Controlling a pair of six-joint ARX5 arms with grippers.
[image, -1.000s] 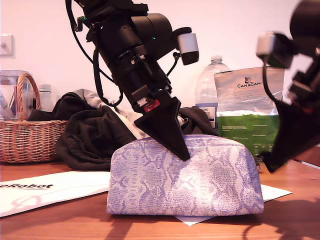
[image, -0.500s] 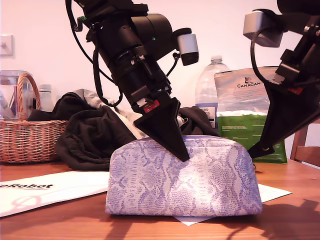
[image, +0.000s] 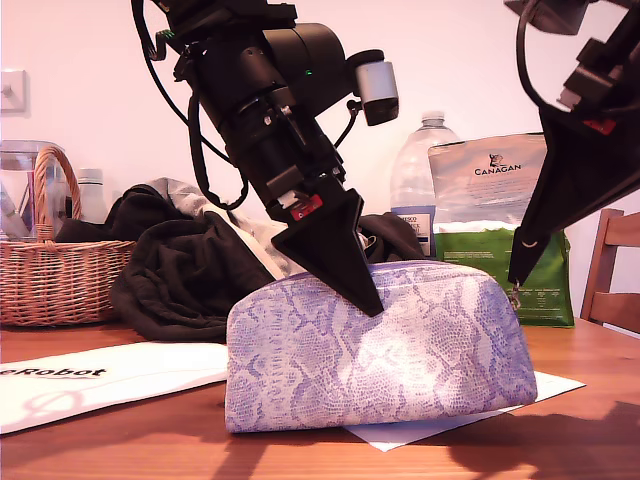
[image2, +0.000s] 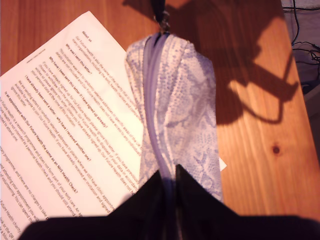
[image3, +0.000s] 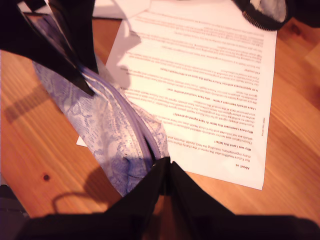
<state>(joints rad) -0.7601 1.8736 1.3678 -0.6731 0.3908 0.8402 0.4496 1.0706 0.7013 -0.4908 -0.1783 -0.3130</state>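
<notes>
**Pouch end lifts off the table**

Up has gone my second gripper (image: 517, 272) since half a second ago. The end of the pouch (image: 400, 350) on the exterior view's right has come up with it, so the pouch now leans. The fingers of that gripper are pressed tight together, pinching the little zip pull (image2: 161, 21) at that end of the pouch.

My first gripper (image: 368, 300) has hardly moved. It points down onto the top of the pouch, near the middle. Its two fingers are almost closed, nipping the zip line between them.

The pouch is purple and white with a snake-skin look. It sits on the wooden table (image: 590, 440), partly on a sheet of paper (image2: 65, 125) with print on it. The zip looks closed all along the top, from my first gripper to the zip pull.
</notes>
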